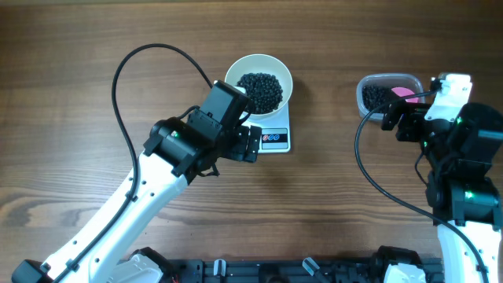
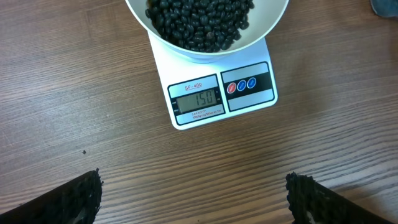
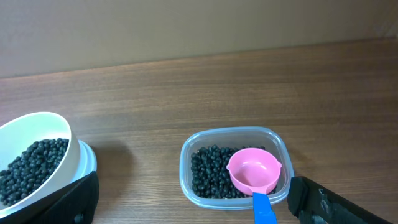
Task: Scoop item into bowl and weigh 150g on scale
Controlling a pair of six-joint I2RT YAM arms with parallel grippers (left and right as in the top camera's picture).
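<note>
1. While the left tool [image 1: 253,145] hangs fully spread and empty at the near-left edge of the scale [image 2: 222,93], the display [image 2: 198,99] reads 150. I judge the weighing step to be at its target.
2. Midway across the wooden surface [image 1: 78,47], the bowl [image 1: 232,79] sits on the scale's far part. It holds the item [image 1: 259,90], a dark heap of tiny beans.
3. Farther right, well apart from the scale, a clear tub [image 3: 236,132] holds spare beans [image 3: 208,171]. A pink scoop [image 3: 253,171] with a blue handle lies in the tub, unheld.
4. At the right, the right tool [image 3: 193,205] hovers just on the near side of the tub, jaws wide apart, gripping nothing.
5. My judgement is that the next move calls for no more scooping. Both arms should draw clear without nudging the bowl or scale, since a bump could upset the reading.
6. Count, left to right:
   - two tools
   - one scale
   - one bowl
   - one tub
   - one scoop
   - two lots of beans, one in the bowl and one in the tub
</note>
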